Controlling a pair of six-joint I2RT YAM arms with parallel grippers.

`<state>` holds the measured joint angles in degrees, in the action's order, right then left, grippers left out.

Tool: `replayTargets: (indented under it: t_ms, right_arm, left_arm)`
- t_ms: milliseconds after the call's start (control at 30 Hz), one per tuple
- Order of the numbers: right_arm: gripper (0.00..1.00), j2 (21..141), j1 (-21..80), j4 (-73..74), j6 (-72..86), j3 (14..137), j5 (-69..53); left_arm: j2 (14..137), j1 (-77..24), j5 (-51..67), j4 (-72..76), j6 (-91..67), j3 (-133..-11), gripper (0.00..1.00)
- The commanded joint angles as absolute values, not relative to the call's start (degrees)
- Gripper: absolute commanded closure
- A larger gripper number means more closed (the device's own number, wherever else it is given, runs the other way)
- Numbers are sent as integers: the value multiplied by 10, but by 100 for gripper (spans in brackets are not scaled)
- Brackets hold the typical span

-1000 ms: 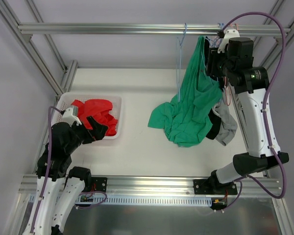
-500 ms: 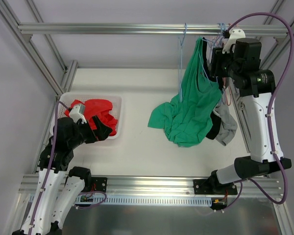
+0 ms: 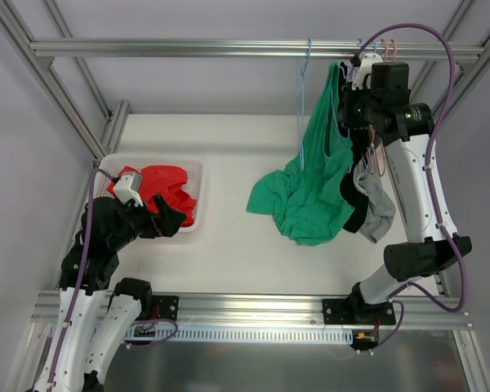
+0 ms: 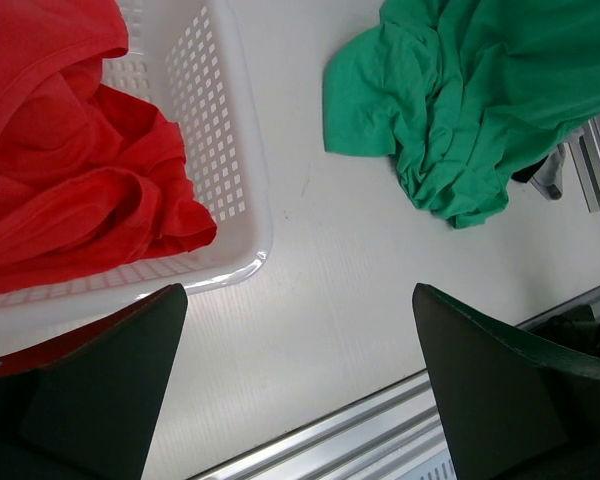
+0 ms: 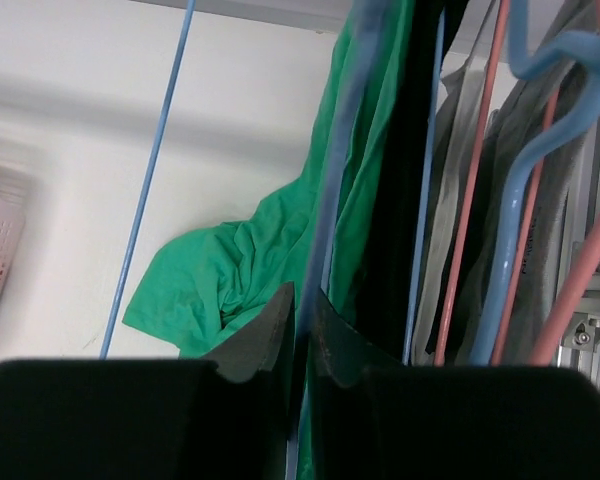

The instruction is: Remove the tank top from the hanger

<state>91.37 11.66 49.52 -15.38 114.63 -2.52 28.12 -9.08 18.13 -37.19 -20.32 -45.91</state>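
Note:
The green tank top [image 3: 314, 188] hangs from a blue hanger [image 5: 325, 200] on the top rail, its lower part bunched on the table [image 3: 229, 147]. My right gripper [image 3: 353, 102] is up at the rail beside the top's shoulder. In the right wrist view the right gripper [image 5: 302, 315] is shut on the blue hanger's wire, with the tank top [image 5: 240, 270] behind it. My left gripper [image 3: 167, 219] hovers well above the table by the basket. In the left wrist view the left gripper [image 4: 298, 292] is open and empty, with the tank top [image 4: 460, 100] at the far right.
A white basket [image 3: 194, 167] with red clothes [image 3: 159, 184] sits at the left. An empty blue hanger [image 3: 301, 106] hangs left of the tank top. Grey and black garments [image 3: 374, 204] on blue and pink hangers [image 5: 470, 200] hang to the right. Frame posts stand close by.
My right gripper has closed from part open onto the hanger wire, and its wrist has shifted slightly left. The left arm has shifted slightly beside the basket.

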Motion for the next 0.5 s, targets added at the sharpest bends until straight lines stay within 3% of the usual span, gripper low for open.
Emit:
replayTargets:
  t_ms: [0, 167, 467]
  right_arm:
    - [90, 897, 123, 474, -144, 1165, -43]
    - [100, 883, 147, 467, -130, 1165, -16]
    - [100, 826, 176, 396, -96, 1139, -12]
  left_arm:
    - [284, -96, 202, -362, -194, -465, 1]
    - [283, -96, 209, -360, -196, -462, 1]
    - [265, -96, 207, -358, -198, -460, 1]
